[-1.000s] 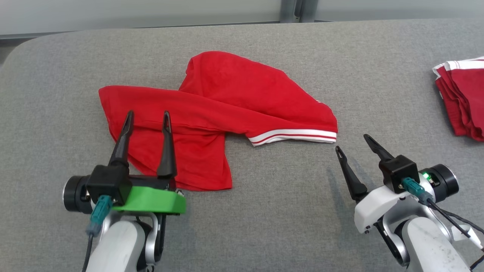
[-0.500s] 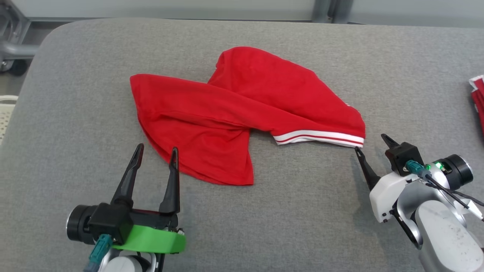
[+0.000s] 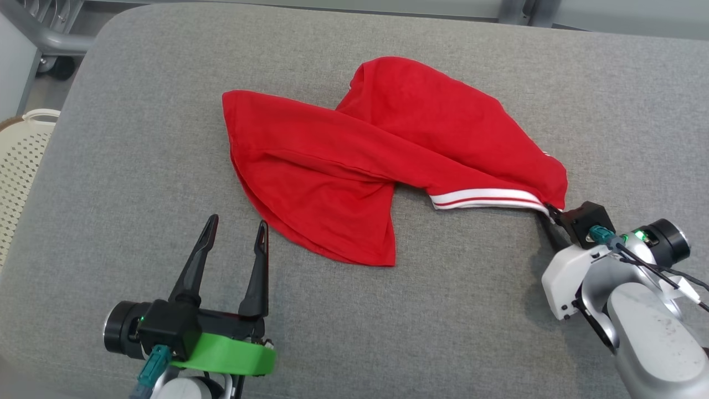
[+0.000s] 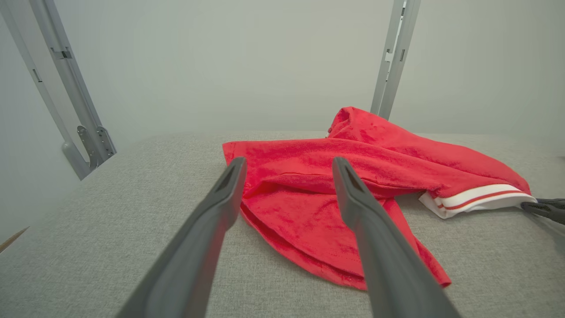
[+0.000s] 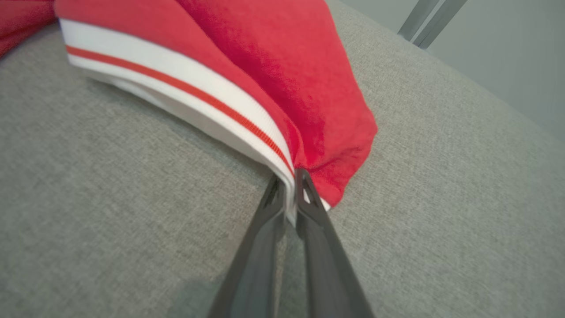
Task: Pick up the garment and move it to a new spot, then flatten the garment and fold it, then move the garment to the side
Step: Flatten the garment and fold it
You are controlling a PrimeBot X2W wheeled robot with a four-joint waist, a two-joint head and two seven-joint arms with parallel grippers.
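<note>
A crumpled red garment (image 3: 388,144) with a white, red-striped band (image 3: 487,199) lies in the middle of the grey padded table (image 3: 138,166). At the band's right end my right gripper (image 3: 551,210) is shut on the garment's corner; in the right wrist view its fingertips (image 5: 289,179) pinch the white band and the red cloth (image 5: 273,57) beside it. My left gripper (image 3: 238,221) stands open just short of the garment's near-left edge, touching nothing. The left wrist view has the garment (image 4: 353,176) lying past the spread left gripper (image 4: 289,163), with the right gripper's fingers (image 4: 543,208) at the band's end.
A cream perforated basket (image 3: 22,160) stands beside the table's left edge. A grey metal frame (image 3: 50,39) is at the far left corner, and upright posts (image 4: 393,57) rise behind the table. Bare grey surface lies in front of the garment.
The camera has turned, shifting the whole picture. My right gripper reached the band's right end and closed on the corner. My left gripper drew back off the garment, staying open.
</note>
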